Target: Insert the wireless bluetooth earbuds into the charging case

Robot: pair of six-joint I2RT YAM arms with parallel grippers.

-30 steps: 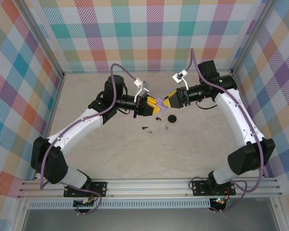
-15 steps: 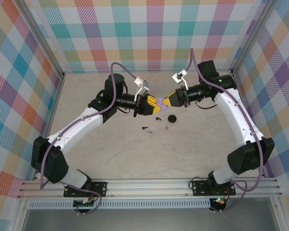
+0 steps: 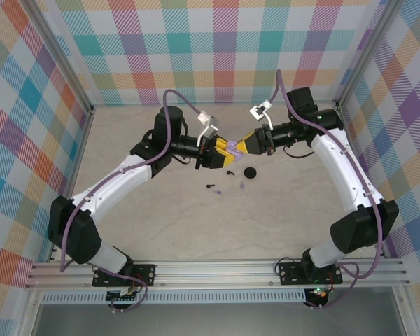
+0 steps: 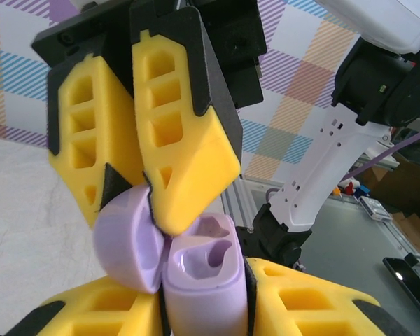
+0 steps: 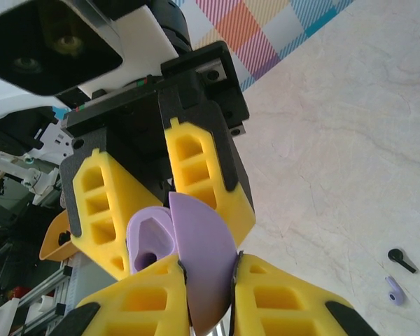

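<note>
A lavender charging case point(image 3: 231, 147) hangs above the table, held between both grippers with its lid swung open. My left gripper point(image 4: 204, 280) is shut on the case's base point(image 4: 199, 269), whose two earbud wells are empty. My right gripper point(image 5: 208, 264) is shut on the open lid point(image 5: 203, 259). In the top view the left gripper point(image 3: 220, 151) and right gripper point(image 3: 245, 146) meet tip to tip. On the table below lie two black earbuds point(image 3: 229, 171) point(image 3: 211, 186) and two lavender earbuds point(image 3: 242, 186). The right wrist view shows a black earbud point(image 5: 402, 260) beside a lavender earbud point(image 5: 395, 289).
A round black case point(image 3: 250, 172) sits on the marble table point(image 3: 161, 224) just below the right gripper. Checked walls point(image 3: 217, 49) close in the back and both sides. An aluminium rail point(image 3: 217, 269) runs along the near edge.
Both grippers have stayed almost in place. The lavender case stays held between them, and the earbuds on the table have not moved.
</note>
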